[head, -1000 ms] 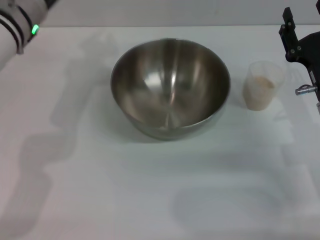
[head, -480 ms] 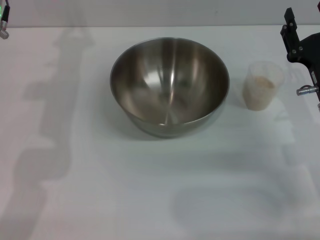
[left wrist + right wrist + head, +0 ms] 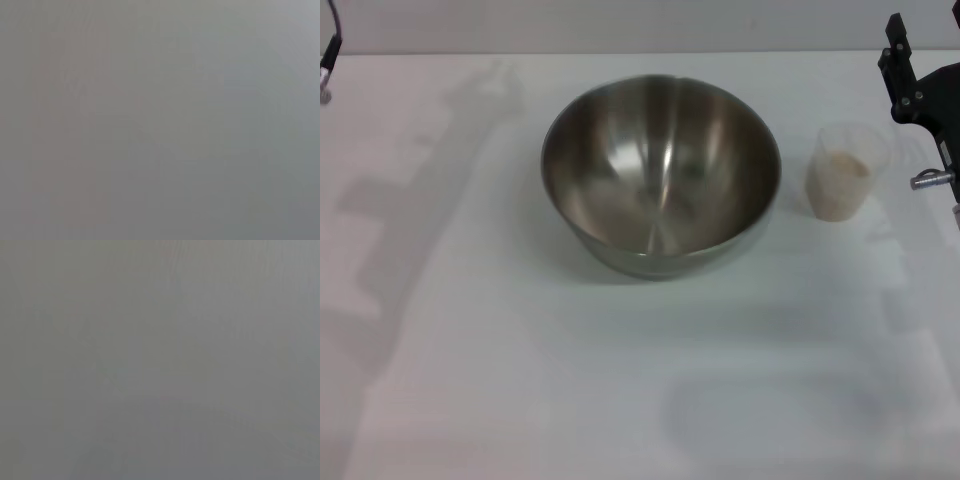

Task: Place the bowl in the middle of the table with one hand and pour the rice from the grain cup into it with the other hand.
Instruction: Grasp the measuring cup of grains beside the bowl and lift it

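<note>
Bowl [image 3: 660, 175] mid-table [image 3: 520, 380]; grain cup [image 3: 845, 172] just beside it, right pincer [image 3: 918, 95] near cup, grip unclear

We see the bowl [image 3: 660, 175] upright near the desk's [image 3: 620, 380] middle, the grain cup [image 3: 844, 170] standing just to its right, rice [image 3: 842, 180] inside, right gripper [image 3: 920, 95] beside it.

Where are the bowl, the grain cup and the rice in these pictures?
the bowl [image 3: 660, 165]: head view, on its shiny inner wall near the middle.
the grain cup [image 3: 860, 137]: head view, on its clear upper wall beside the bowl.
the rice [image 3: 837, 188]: head view, on the pale grains inside the cup.
</note>
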Controlling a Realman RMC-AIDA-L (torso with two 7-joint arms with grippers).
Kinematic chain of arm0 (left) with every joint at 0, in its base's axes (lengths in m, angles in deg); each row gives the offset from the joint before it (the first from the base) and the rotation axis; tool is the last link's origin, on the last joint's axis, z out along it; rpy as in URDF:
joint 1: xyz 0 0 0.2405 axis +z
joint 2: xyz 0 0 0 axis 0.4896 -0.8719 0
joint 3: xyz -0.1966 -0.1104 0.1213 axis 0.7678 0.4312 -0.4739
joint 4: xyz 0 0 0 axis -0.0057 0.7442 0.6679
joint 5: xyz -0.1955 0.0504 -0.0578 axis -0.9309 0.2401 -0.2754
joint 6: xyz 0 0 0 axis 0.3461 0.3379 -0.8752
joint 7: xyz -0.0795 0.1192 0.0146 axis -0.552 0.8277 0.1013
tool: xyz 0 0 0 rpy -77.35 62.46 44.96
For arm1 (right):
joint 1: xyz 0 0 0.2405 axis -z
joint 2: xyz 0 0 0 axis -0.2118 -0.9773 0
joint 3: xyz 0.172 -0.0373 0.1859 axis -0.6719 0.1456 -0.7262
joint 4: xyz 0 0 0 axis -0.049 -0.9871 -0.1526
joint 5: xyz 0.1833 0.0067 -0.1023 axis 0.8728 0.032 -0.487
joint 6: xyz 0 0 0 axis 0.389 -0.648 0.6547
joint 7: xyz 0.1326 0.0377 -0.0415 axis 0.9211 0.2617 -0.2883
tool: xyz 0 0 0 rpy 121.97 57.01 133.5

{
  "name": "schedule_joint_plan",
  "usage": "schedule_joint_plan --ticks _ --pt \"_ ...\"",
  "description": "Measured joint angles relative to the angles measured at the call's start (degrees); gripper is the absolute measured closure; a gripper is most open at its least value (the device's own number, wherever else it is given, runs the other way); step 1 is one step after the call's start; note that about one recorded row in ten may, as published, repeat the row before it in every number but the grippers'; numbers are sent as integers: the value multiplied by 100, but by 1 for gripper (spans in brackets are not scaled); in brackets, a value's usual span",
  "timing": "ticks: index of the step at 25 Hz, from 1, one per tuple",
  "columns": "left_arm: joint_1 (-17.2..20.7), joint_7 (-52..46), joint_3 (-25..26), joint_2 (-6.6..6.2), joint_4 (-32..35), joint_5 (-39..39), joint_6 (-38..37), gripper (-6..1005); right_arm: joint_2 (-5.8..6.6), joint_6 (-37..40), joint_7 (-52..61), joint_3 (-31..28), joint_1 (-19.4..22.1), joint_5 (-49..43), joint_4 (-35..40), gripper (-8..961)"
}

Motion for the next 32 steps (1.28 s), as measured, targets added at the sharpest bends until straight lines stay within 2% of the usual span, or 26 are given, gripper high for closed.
schedule_joint_plan --ticks 1,2,3,4,6,9,17,23,32 --pt "4 -47 33 4 93 6 27 825 0 -1 0 0 0 2 -13 345" --pt "32 17 146 80 196 8 18 825 0 -9 1 -2 2 12 -31 345" --pt "100 299 437 264 345 9 4 825 0 -37 4 -11 20 33 -66 345" --pt "100 299 437 264 345 9 4 825 0 -37 4 -11 20 33 -66 345" --pt "137 670 596 365 440 12 30 825 -1 -75 6 -17 50 39 -95 345" --pt "109 1113 592 375 584 25 182 825 -7 -111 8 -20 125 46 -165 345" --pt "35 1157 630 368 643 38 1039 825 -18 -155 -10 -117 455 47 -563 345" --pt "-27 1172 649 354 791 45 1181 825 -25 -191 -28 -405 874 56 -985 345" --pt "-118 1343 644 360 1061 50 1194 825 -26 -448 -34 -505 1196 58 -1217 345"
